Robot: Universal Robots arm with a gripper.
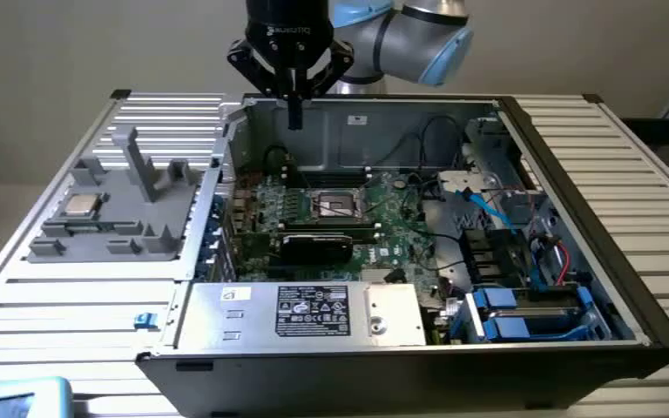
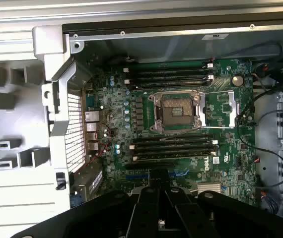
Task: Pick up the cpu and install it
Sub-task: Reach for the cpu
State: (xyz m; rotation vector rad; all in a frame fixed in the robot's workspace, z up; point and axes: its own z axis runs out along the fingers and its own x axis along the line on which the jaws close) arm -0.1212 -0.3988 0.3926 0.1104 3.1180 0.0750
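**CPU on fixture, pincer shut and empty over the case**

White slatted metal table carries everything. An open black tower PC case lies on its side at centre, with a silver power supply box with a white label at its 6 o'clock. A grey plastic parts fixture sits just beside the case at 9 o'clock. The black two-finger gripper hangs over the case's 12 o'clock wall, fingers pinched together with nothing between them. A black graphics card with a fan sits just at 6 o'clock of the empty CPU socket. The cpu, a small silver-grey square chip, lies flat on the fixture, well apart from the gripper.

Risks, my read:
- Closed fingers can't straddle the chip.
- The fixture's upright posts at the chip's 1 o'clock could foul an approach.
- A tilted or rotated chip at seating would likely bend socket pins.

In the way: the case wall, the graphics card and loose black cables crowd the socket.
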